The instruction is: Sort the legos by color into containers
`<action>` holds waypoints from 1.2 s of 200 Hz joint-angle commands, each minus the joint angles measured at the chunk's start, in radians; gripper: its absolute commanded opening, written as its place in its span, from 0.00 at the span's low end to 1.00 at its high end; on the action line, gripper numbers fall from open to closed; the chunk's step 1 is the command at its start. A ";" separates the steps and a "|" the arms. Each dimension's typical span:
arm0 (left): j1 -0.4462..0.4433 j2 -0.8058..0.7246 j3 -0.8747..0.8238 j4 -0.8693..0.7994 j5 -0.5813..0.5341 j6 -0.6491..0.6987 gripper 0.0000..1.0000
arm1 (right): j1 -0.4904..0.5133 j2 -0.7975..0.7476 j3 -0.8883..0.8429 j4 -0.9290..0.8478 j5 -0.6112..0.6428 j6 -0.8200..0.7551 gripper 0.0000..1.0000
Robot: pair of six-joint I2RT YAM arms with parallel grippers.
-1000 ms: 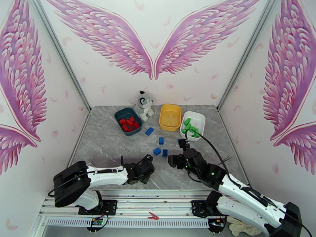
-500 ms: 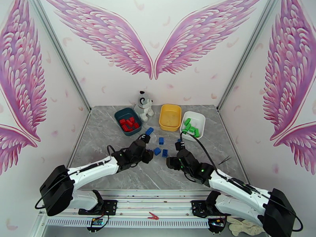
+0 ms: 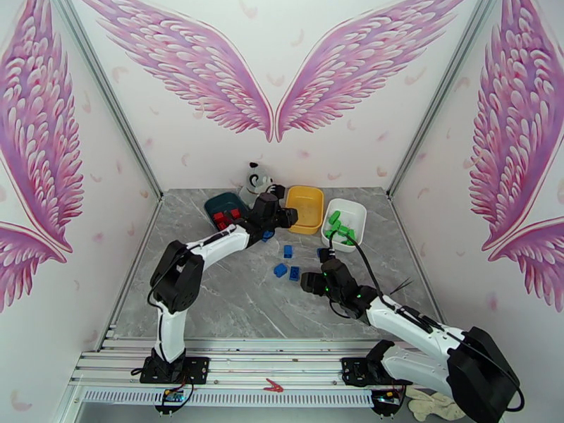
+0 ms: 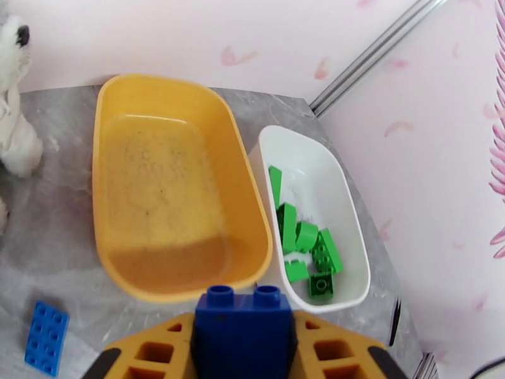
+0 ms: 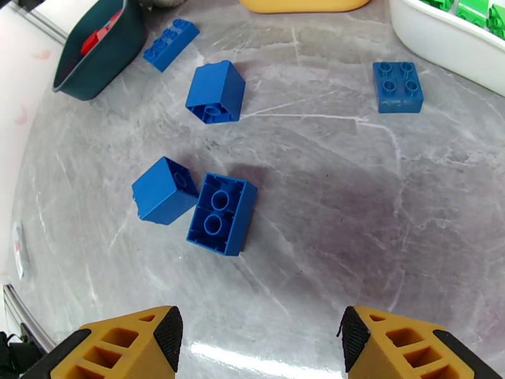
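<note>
Dark teal tub point(image 3: 220, 204), counter point(image 5: 353, 203) 11 o'clock: red bricks point(image 3: 225, 218) inside. Left fingers point(image 4: 151, 348) clamped on a blue two-stud brick point(image 4: 243, 333), hovering at the near rim of the yellow tub point(image 4: 170, 184), 12 o'clock; it is bare, likely meant for blues. White tub point(image 4: 344, 216), 1 o'clock: green bricks point(image 4: 309, 244). Right fingers point(image 5: 126, 348) spread wide, empty, above the loose blue bricks point(image 5: 221, 213) mid-counter.

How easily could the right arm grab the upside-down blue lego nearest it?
Probably easily. The right gripper is open, and the upside-down blue lego lies just ahead with nothing between. A neighbouring blue lego sits close beside it, which might crowd one finger.
</note>
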 commanded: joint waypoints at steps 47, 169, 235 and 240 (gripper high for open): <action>0.018 0.295 0.446 -0.079 0.135 -0.054 0.69 | -0.011 -0.137 -0.030 -0.057 0.015 0.019 0.74; -0.093 -0.416 -0.567 0.230 -0.224 0.035 0.95 | -0.025 -0.031 0.107 -0.132 0.225 -0.040 0.72; -0.170 -0.761 -1.114 0.339 -0.404 -0.021 0.99 | 0.024 0.295 0.209 0.033 0.013 -0.017 0.63; -0.179 -0.785 -1.144 0.340 -0.413 -0.027 0.99 | 0.038 0.312 0.215 0.038 0.017 -0.013 0.64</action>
